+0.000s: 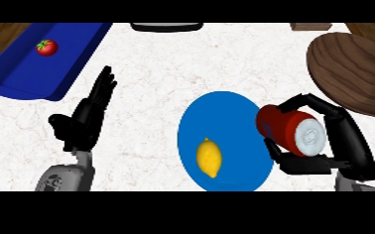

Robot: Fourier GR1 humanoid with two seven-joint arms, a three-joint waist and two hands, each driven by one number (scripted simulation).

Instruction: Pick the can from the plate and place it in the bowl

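At the lower right of the frame, the robot's black right hand point(333, 151) curls its fingers and thumb around a red cylindrical can point(288, 127) with a pale end, held tilted at the right edge of a round blue plate point(219, 124). A yellow lemon point(210, 157) lies on the plate's lower part. A dark wooden bowl point(344, 72) sits at the upper right of the white marble table point(183, 64). The left hand point(86, 119) rests open at the lower left, fingers straight. A red tomato point(47, 47) lies in a blue tray point(66, 59) at the upper left.
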